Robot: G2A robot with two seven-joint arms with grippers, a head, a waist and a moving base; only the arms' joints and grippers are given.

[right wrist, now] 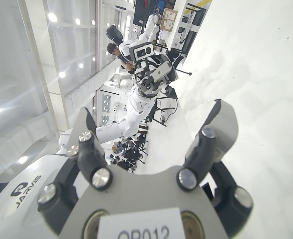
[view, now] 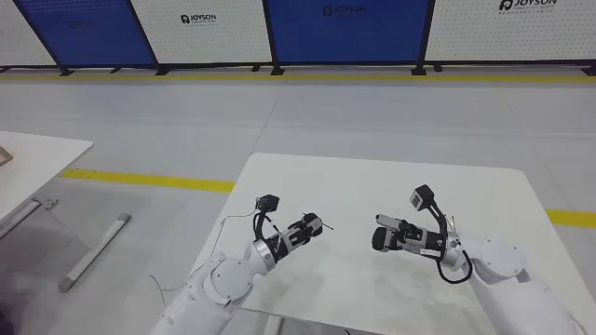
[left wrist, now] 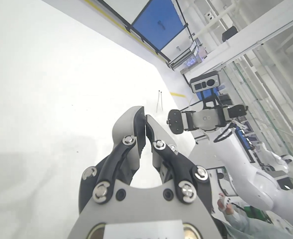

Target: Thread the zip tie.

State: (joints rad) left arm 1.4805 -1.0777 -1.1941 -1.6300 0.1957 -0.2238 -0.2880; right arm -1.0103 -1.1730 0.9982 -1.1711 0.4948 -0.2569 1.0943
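Observation:
A thin black zip tie (view: 327, 227) sticks out of my left gripper (view: 315, 224), which is shut on it above the near left part of the white table (view: 372, 181). From the right wrist view the tie (right wrist: 185, 72) points sideways from the left gripper (right wrist: 170, 72), its small head at the free end. In its own wrist view the left gripper (left wrist: 144, 116) has its pads pressed together. My right gripper (view: 379, 231) faces it a short gap away, level with it. The right gripper (right wrist: 152, 110) is open and holds nothing; it also shows in the left wrist view (left wrist: 173, 121).
Two spare zip ties (left wrist: 159, 101) lie side by side on the table, beyond the right gripper and near the table's edge. A second white table (view: 37, 163) stands off to the left across the floor.

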